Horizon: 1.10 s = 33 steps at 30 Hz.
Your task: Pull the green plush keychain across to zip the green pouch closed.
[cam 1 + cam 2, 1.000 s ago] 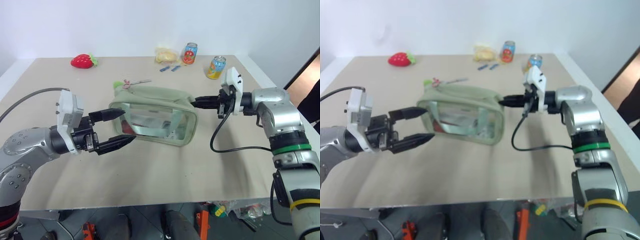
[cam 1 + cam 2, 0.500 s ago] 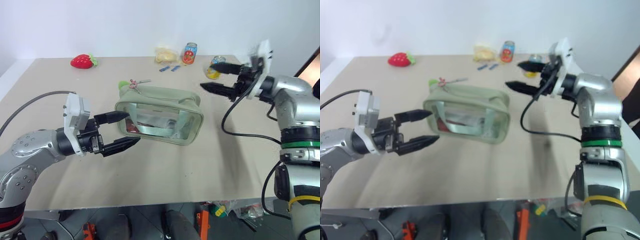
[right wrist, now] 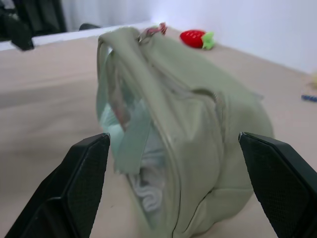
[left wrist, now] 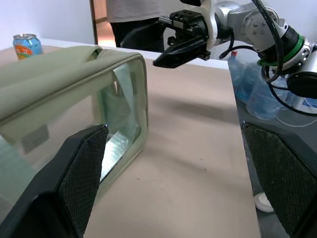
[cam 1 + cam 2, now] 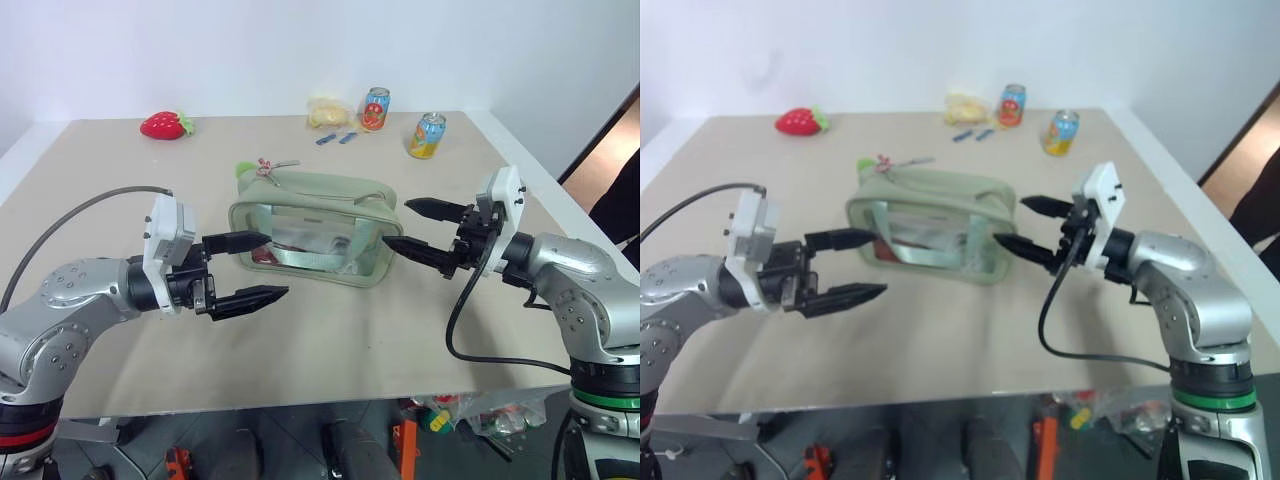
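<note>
The pale green pouch [image 5: 315,230] lies in the middle of the table, clear window facing me. Its green plush keychain [image 5: 243,170], with a pink bit, rests at the pouch's far left top corner. At the pouch's left end my left gripper [image 5: 272,266] is open, upper finger near the window's edge, lower finger in front over bare table. My right gripper [image 5: 400,222] is open at the pouch's right end, holding nothing. The right wrist view looks along the pouch [image 3: 183,144] to the keychain [image 3: 153,30]. The left wrist view shows the pouch [image 4: 74,94] and the right gripper [image 4: 183,47] beyond.
At the table's back stand two drink cans [image 5: 376,108] [image 5: 427,135], a yellowish packet [image 5: 330,112] and small blue pieces [image 5: 338,138]. A red plush strawberry [image 5: 165,124] lies back left. A person [image 4: 133,15] stands past the table's right side.
My right gripper was shut at the pouch's right end. It opened, swung up and away, then came back low beside that end. The left gripper stays open and about in place.
</note>
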Motion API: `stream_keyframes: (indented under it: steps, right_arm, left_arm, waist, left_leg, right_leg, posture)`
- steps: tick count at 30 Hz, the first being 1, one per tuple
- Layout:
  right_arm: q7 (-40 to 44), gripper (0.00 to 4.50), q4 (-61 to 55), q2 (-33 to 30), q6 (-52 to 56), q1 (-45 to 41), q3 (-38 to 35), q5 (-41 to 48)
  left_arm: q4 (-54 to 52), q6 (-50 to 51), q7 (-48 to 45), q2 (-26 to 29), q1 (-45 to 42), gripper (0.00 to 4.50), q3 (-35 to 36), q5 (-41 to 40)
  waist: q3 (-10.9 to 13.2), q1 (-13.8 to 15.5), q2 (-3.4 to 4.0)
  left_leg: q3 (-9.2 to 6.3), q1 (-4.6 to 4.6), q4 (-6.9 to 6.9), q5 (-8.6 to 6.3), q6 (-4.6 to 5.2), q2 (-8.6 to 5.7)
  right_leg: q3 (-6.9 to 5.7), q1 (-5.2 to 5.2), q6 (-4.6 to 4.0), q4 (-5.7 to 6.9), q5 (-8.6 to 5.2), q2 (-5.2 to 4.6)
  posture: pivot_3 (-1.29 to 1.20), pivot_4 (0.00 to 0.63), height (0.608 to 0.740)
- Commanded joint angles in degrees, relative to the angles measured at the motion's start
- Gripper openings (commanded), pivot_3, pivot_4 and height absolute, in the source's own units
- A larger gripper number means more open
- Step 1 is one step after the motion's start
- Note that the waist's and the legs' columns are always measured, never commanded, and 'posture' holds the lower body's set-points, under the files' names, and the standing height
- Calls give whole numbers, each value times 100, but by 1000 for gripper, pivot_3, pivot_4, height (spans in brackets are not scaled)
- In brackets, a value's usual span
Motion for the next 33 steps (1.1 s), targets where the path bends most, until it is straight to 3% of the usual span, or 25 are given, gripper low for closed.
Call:
stream_keyframes:
  steps: [1, 6, 11, 19, 26, 33]
  right_arm:
    - [-115, 4300, -38, 84, -230, -88, 30, -74]
    - [-84, 4300, 76, 145, -340, -32, 214, -196]
    - [-3, 2810, 112, 175, -476, -14, 290, -221]
    - [263, 22, 231, 92, -869, 4, 405, -401]
    - [841, 22, 810, 62, -1529, -281, 470, -542]
    - [2039, 22, 1874, -19, -2232, -901, 529, -495]
  left_arm:
    - [-7, -82, -62, 22, -154, 4500, 13, 46]
    - [10, -116, -83, 0, -145, 4500, -11, 145]
    - [22, -126, -71, -24, -130, 4500, 19, 204]
    - [-20, -116, -3, -65, -37, 4500, 48, 257]
    - [40, -118, 31, -93, -61, 4500, 63, 297]
    - [106, -114, 20, -63, -39, 4500, 112, 334]
  waist:
    - [0, 0, 0]
    - [0, -1, 0]
    - [0, 3, 0]
    - [0, 3, 0]
    - [0, 1, 0]
    - [0, 3, 0]
  left_leg:
    - [0, -1, 2, 1, 0, 0]
    - [6, -1, 1, 1, -1, 0]
    - [3, -5, -8, -2, 1, 0]
    - [1, -4, -9, -4, 2, 2]
    - [2, -3, -7, -3, 2, 1]
    - [2, -4, -8, -3, 2, 1]
  right_leg:
    - [0, 0, 0, 0, 0, 0]
    - [7, 0, 2, 0, 1, 0]
    - [7, -3, 5, 0, 3, 1]
    - [6, -3, 4, 0, 3, 4]
    - [7, -3, 4, 0, 3, 4]
    - [6, -3, 4, 0, 4, 5]
  posture:
    - [0, 150, 740]
    - [0, 150, 740]
    - [0, 150, 740]
    - [0, 150, 740]
    - [0, 150, 740]
    - [0, 150, 740]
